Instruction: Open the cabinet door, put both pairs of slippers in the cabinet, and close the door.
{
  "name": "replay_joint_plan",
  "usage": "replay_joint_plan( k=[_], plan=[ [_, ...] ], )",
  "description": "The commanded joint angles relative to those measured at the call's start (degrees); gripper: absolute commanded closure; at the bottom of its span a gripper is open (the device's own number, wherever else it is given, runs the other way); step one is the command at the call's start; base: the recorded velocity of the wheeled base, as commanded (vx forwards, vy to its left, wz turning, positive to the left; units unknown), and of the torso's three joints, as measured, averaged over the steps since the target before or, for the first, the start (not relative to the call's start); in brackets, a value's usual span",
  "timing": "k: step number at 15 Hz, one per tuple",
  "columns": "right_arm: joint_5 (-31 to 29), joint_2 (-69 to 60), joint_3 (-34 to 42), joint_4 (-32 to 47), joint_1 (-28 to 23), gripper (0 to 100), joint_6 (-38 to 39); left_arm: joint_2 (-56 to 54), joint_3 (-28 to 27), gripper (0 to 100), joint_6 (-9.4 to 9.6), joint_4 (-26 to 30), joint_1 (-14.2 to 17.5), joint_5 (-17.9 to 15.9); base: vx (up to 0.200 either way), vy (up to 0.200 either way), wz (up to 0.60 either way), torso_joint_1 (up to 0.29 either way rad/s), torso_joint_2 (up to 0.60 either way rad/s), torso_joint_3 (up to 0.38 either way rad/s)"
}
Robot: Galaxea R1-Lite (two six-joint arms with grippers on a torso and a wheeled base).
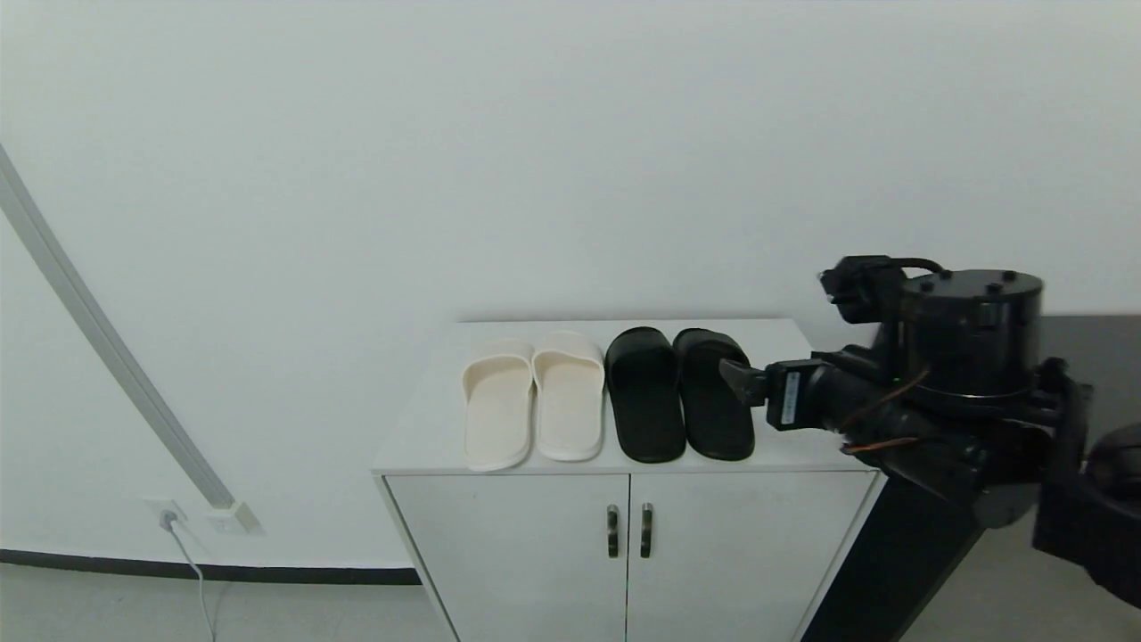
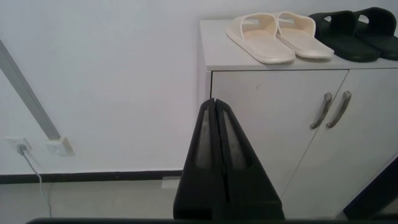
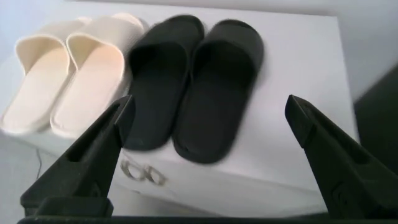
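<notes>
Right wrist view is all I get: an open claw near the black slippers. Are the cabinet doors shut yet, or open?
Observer: Both cabinet doors are shut, and their handles sit side by side at the middle.
Operator: Where is the other claw?
Observer: The left claw is off the cabinet's front left corner, apart from it, shut and empty.
Operator: Anything by the wall on that side?
Observer: A wall socket sits low on the wall left of the cabinet, with a cable plugged in and running down to the floor.
</notes>
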State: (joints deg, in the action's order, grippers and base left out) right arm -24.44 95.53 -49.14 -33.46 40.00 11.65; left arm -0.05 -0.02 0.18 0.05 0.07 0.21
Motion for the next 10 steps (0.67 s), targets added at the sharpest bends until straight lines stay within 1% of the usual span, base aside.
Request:
replay_joint_plan(
  k=[1,2,4,6,10],
  plan=[
    [-4.7,9.9,-6.8,-0.3,2.3,0,1.6,0.0,0.0,100,-0.01,0.0,0.0,0.1,0.000,0.000,0.00,0.000,0.00,0.000],
    [-6.8,12.5,-8.1,-0.4,2.5,0,2.1,0.0,0.0,100,-0.01,0.0,0.0,0.1,0.000,0.000,0.00,0.000,0.00,0.000],
    [-8.8,16.1,-9.1,-2.3,2.7,0,3.2,0.0,0.0,100,-0.01,0.0,0.0,-0.1,0.000,0.000,0.00,0.000,0.00,0.000],
    [-9.6,17.7,-9.6,-4.2,2.9,0,2.9,0.0,-0.1,100,0.17,0.0,0.0,-0.1,0.000,0.000,0.00,0.000,0.00,0.000],
    [-10.6,20.1,-12.6,-4.2,2.9,0,2.8,0.0,0.0,100,0.08,0.0,0.0,-0.3,0.000,0.000,0.00,0.000,0.00,0.000]
  ],
)
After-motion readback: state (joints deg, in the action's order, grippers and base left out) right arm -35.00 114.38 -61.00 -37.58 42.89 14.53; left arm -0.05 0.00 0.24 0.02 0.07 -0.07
